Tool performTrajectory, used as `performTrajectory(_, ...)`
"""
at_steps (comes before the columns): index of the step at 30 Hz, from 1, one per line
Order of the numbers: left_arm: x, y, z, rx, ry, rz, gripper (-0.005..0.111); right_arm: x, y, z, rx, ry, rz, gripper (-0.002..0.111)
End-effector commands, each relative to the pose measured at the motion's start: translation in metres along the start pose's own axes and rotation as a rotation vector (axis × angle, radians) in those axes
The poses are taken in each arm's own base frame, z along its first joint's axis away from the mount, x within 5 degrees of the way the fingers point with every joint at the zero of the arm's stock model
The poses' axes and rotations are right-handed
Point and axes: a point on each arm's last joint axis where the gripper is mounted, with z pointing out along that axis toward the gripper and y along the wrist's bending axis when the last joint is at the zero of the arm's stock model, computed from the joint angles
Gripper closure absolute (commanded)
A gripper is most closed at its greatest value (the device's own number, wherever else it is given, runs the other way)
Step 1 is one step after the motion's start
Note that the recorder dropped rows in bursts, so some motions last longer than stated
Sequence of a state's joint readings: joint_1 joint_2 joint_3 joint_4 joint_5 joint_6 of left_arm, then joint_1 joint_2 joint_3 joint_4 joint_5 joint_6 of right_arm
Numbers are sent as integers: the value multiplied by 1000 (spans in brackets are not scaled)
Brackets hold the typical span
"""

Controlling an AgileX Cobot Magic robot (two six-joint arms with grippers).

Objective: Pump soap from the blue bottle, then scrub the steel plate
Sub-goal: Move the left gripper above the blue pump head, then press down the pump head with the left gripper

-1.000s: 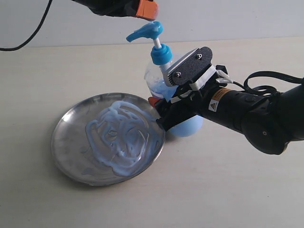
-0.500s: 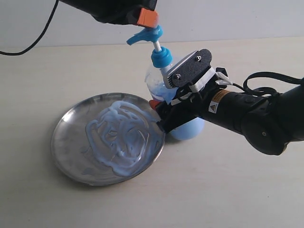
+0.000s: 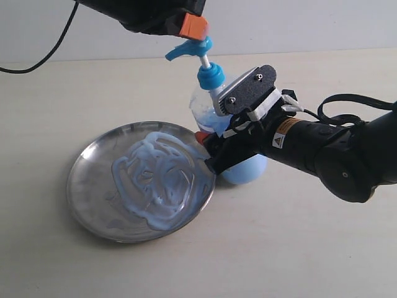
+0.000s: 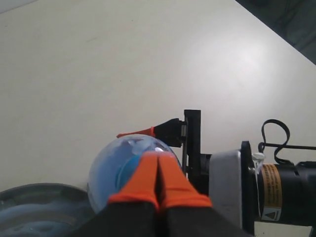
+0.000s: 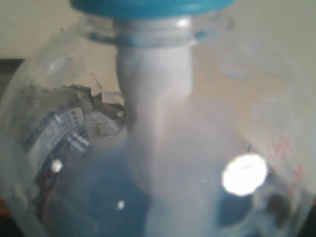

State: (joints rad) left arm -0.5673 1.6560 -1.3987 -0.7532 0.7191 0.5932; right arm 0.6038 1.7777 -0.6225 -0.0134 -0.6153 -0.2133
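Observation:
The blue bottle [image 3: 208, 108] stands tilted beside the steel plate [image 3: 84, 186], its pump spout over the plate's far edge. My right gripper [image 3: 208, 149] is shut around the bottle's clear body, and the bottle [image 5: 163, 148] fills the right wrist view, hiding the jaws there. My left gripper [image 3: 194, 26] is shut, and its orange fingertips press on top of the blue pump head [image 3: 188, 46]. In the left wrist view the left gripper [image 4: 159, 170] hangs over the bottle [image 4: 116, 168]. Pale blue soap [image 3: 155, 180] lies in thick swirls across the plate.
The pale tabletop [image 3: 298, 248] runs all around the plate and bottle. The right arm [image 3: 335, 155] reaches in from the right with a cable behind it. A black cable [image 3: 43, 56] hangs from the left arm at the back left.
My left gripper has come down onto the pump head, which has dipped slightly with the bottle. The right gripper keeps its hold on the bottle.

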Motion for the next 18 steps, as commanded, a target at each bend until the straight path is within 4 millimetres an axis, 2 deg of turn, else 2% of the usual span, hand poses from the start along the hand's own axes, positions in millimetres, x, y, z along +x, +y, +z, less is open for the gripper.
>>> performTrajectory(1, 6, -3, 3, 33, 64, 6, 107, -27, -5, -4, 41, -229, 35, 108)
performTrajectory(18, 14, 3, 16, 46, 116, -16, 107, -27, -5, -4, 36, -228, 29, 108)
